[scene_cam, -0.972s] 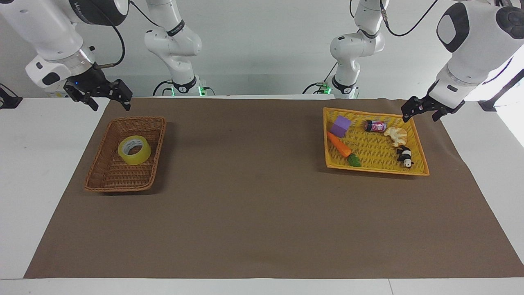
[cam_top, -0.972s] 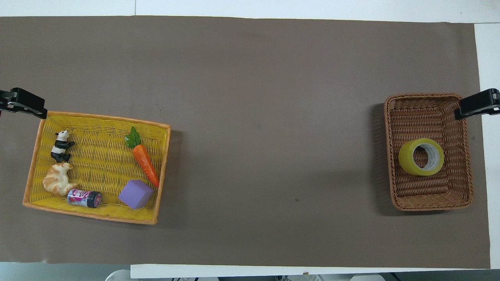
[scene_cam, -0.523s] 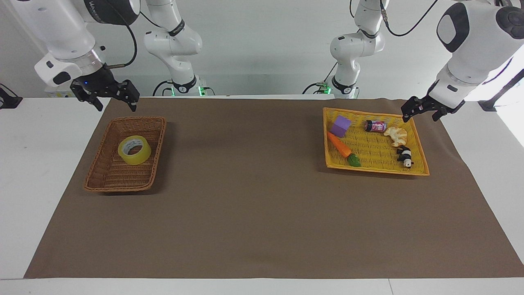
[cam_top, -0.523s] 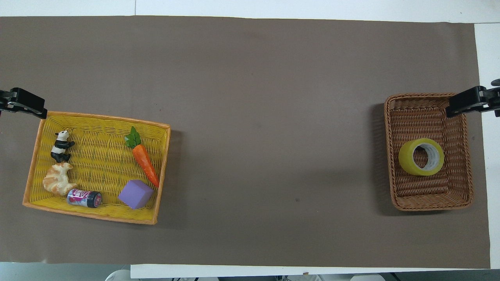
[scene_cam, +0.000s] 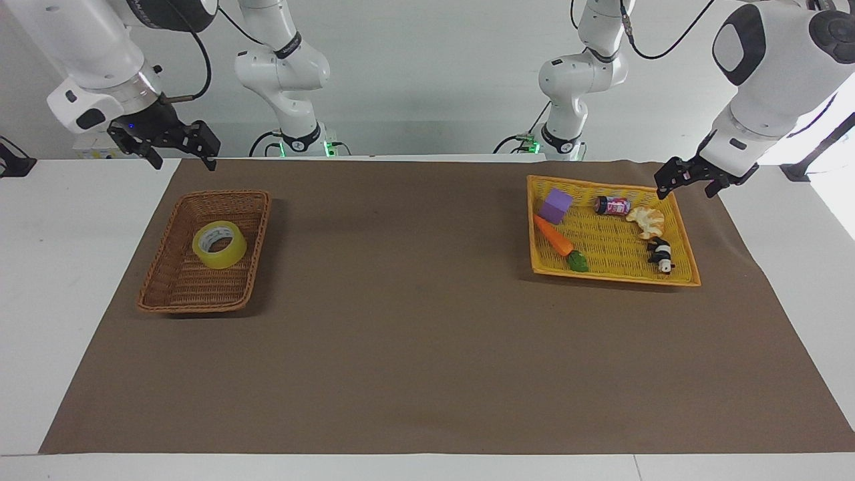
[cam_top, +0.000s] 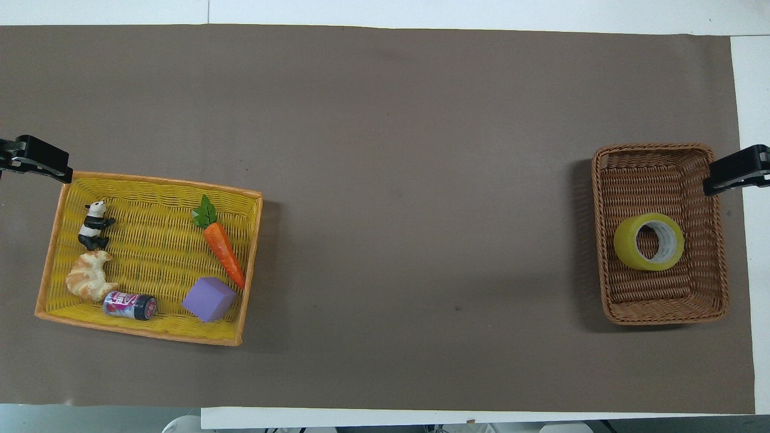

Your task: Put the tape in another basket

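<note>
We begin with the grippers. The right gripper (scene_cam: 177,147) hangs with its jaws spread and empty above the right arm's end of the brown mat (scene_cam: 427,334), clear of everything. The left gripper (scene_cam: 688,180), likewise released and empty, waits over the corner of the yellow tray (scene_cam: 688,274) farthest from the robots at the left arm's end.

Next we meet the tape (scene_cam: 219,244), lying flat on the wicker floor in the middle of the basket (scene_cam: 157,280), its open core facing upward. The overhead view shows the same tape (cam_top: 648,241) apart from all four walls of the basket (cam_top: 665,316).

We judge the roll light, stiff and smooth on its outer film, hence somewhat slippery; a pinch through the wall, one finger inside the core and one outside, seems surest.

The tray holds a purple block (scene_cam: 556,205), a carrot (scene_cam: 560,244), a small can (scene_cam: 612,205), a croissant (scene_cam: 646,220) and a panda figure (scene_cam: 660,254).
</note>
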You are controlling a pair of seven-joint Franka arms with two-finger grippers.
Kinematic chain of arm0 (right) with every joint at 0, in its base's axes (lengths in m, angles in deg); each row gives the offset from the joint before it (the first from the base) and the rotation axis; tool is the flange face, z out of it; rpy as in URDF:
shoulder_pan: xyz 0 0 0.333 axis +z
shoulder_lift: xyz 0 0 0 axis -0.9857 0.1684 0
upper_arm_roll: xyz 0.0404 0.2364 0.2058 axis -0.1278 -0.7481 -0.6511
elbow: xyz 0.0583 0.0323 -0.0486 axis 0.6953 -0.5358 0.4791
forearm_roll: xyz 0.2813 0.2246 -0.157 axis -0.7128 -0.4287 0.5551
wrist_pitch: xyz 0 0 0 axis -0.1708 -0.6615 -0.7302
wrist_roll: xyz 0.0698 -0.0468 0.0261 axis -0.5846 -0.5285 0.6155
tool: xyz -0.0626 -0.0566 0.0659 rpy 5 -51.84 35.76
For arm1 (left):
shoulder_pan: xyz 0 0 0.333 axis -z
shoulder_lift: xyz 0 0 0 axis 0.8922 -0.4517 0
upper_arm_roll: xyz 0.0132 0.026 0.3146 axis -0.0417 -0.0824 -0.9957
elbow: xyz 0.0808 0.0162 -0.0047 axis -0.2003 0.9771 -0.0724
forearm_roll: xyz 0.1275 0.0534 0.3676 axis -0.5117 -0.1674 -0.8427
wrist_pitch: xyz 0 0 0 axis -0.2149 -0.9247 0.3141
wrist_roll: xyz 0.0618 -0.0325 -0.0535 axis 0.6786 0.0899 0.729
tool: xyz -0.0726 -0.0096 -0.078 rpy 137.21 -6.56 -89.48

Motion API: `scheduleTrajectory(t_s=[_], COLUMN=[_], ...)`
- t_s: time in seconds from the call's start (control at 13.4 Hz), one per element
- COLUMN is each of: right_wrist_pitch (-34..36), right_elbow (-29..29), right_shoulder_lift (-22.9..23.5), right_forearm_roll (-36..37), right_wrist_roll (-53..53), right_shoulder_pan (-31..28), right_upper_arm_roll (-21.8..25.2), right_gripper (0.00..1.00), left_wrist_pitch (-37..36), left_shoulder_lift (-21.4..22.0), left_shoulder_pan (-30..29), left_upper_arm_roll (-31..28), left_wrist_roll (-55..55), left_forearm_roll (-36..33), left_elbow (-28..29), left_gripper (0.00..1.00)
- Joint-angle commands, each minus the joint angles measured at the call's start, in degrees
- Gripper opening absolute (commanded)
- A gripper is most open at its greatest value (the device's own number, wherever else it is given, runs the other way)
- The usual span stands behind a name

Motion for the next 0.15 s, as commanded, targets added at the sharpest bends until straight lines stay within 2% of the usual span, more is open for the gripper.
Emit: scheduleTrajectory(t_s=[0.0,0.07], right_wrist_pitch=[0.18,0.09], right_elbow=[-0.21,-0.12], right_shoulder_lift=[-0.53,-0.53], right_forearm_roll=[0.60,0.60], right_wrist_roll=[0.41,0.24], right_shoulder_pan=[0.26,0.26], right_upper_arm_roll=[0.87,0.96], right_gripper=[1.00,1.00], left_wrist_pitch=[-0.29,-0.29], left_shoulder_lift=[1.37,1.37], left_shoulder_pan=[-0.19,-0.19], left_upper_arm_roll=[-0.16,-0.16], left_wrist_roll=[-0.38,-0.38], left_forearm_roll=[-0.74,-0.74], left_elbow=[1.22,1.31], left_gripper=[1.00,1.00])
